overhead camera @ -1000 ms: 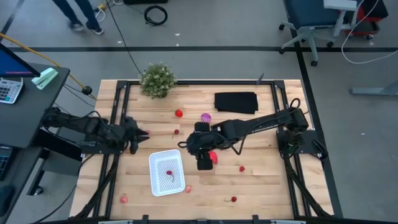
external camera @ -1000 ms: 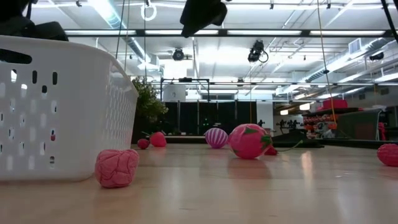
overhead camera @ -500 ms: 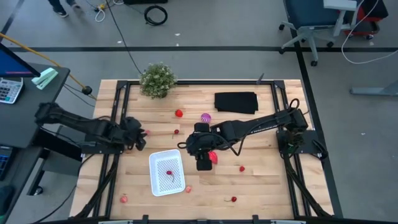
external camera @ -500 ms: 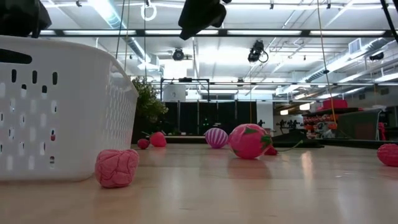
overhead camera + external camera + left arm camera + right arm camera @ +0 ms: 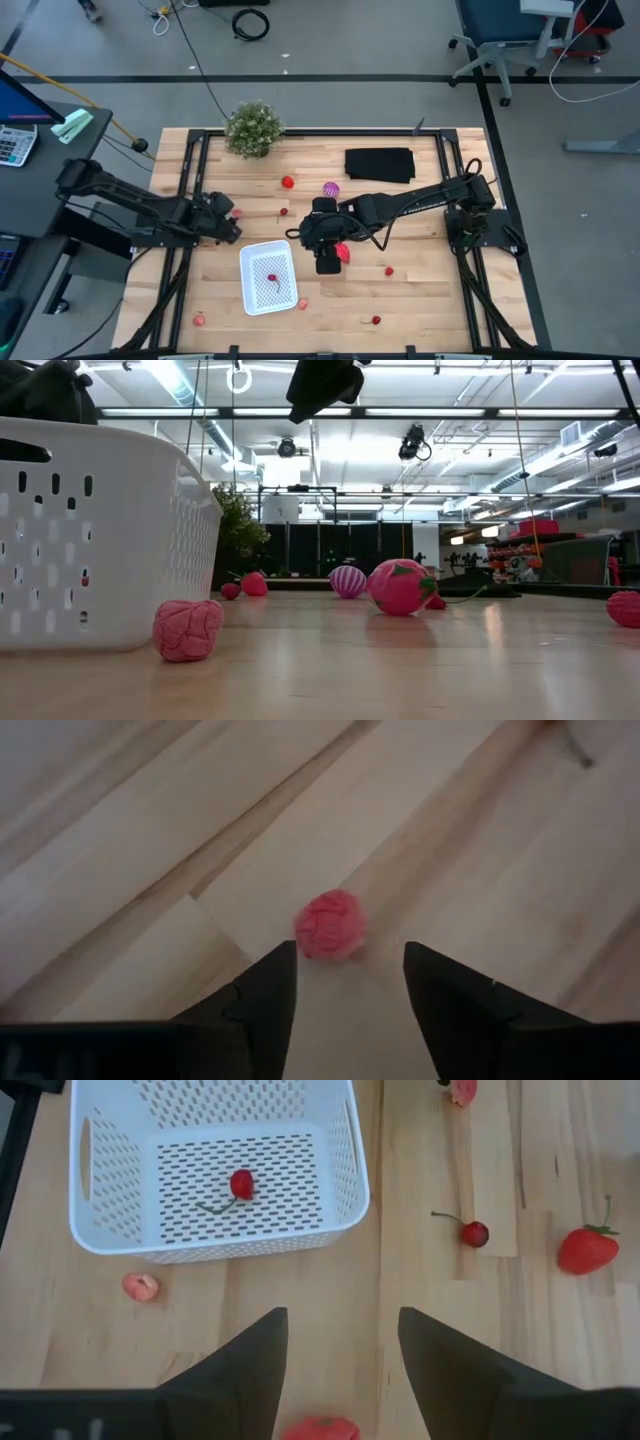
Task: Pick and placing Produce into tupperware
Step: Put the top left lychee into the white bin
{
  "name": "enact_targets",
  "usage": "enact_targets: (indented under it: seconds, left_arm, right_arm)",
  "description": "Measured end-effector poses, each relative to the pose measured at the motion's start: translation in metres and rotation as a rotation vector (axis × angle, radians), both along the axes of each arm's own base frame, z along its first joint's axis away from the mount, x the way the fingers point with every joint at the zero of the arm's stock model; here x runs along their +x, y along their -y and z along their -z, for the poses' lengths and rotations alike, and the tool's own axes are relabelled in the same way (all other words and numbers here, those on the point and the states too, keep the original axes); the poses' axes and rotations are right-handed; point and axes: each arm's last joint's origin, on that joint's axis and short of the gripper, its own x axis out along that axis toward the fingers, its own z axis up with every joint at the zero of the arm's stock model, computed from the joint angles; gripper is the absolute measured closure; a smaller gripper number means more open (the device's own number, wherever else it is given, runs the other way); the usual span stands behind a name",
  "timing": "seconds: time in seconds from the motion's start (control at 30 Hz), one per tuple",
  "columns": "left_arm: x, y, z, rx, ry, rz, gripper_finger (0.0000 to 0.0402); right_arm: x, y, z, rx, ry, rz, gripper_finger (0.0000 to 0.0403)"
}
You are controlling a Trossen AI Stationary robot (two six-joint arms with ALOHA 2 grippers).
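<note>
White plastic makes up the tupperware [image 5: 269,277], a small basket with holes in its base and walls; it sits on the wooden counter [image 5: 420,290], toward the near edge; inside it lies one small red cherry [image 5: 241,1183] with a green stem, and nothing else shows in it.

Left gripper [image 5: 350,975] is low over the counter, just beside the far left corner of the tupperware; its jaws are spread apart, and a small crinkly pink berry [image 5: 329,924] lies on the wood just ahead of the gap, not pinched. Right gripper [image 5: 342,1350] hangs above the counter to the right of the tupperware; its jaws are spread wide and hold nothing; a big red oblong piece [image 5: 343,252] lies just beside it.

Other produce is scattered on the wood: a pink lumpy berry [image 5: 188,629] close by the tupperware wall; a cherry with a stem [image 5: 473,1233]; a strawberry [image 5: 587,1248]; a striped purple ball [image 5: 331,189] near the middle.
</note>
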Motion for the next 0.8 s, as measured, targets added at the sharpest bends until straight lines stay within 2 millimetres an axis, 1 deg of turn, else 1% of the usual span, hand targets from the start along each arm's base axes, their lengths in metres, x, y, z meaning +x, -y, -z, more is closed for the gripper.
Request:
enact_targets:
  seconds: [0.13,0.3,0.63,0.8]
  left_arm:
    - [0.003,0.0,0.004,0.018,-0.006,-0.046,0.0189]
    - [0.009,0.002,0.01,0.007,0.002,-0.081,0.0191]
    - [0.014,0.001,0.022,0.061,-0.027,-0.176,0.0227]
    - [0.017,0.002,0.025,0.043,-0.002,-0.226,0.0265]
  right_arm:
    - [0.0,0.0,0.0,0.0,0.0,0.0,0.0202]
    - [0.0,0.0,0.0,0.0,0.0,-0.001,0.0202]
    - [0.0,0.0,0.0,0.0,0.0,-0.001,0.0203]
    - [0.0,0.0,0.0,0.0,0.0,-0.001,0.0203]
